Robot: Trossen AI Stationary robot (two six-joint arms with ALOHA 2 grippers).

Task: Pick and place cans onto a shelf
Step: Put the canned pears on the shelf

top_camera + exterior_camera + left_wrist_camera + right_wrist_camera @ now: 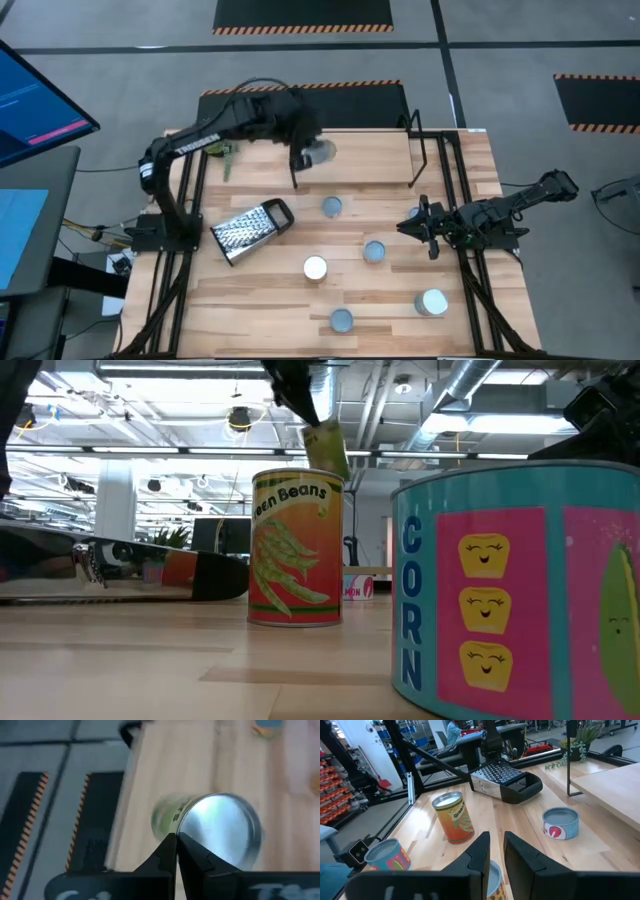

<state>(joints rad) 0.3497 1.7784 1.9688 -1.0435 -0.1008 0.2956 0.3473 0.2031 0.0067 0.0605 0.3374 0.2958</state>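
Note:
My left gripper (300, 152) is at the left end of the shelf (380, 160), a light-wood board on black wire legs at the table's far side. It is shut on a can (321, 152) with a pale green label and a silver end (220, 827). The can also shows in the low view (326, 450), hanging from the dark fingers. My right gripper (427, 228) waits at the table's right, its fingers a narrow gap apart (495, 845), just above a blue-topped can (494, 872). Several other cans (331, 207) (375, 251) (315, 267) stand upright on the table. My left gripper pinches the rim of the can's silver end (181, 831) between its two fingertips, which stand almost together. The can is lifted clear of the table and tilted, hanging slantwise below the fingers (326, 450) over the shelf's left end. I cannot tell whether it touches the shelf.
A metal grater with a black handle (250, 230) lies at the table's left. More cans stand near the front edge (432, 302) (341, 320). A green-beans can (296, 548) and a corn can (520, 590) stand close to the low camera. A small plant (228, 155) sits at the far left.

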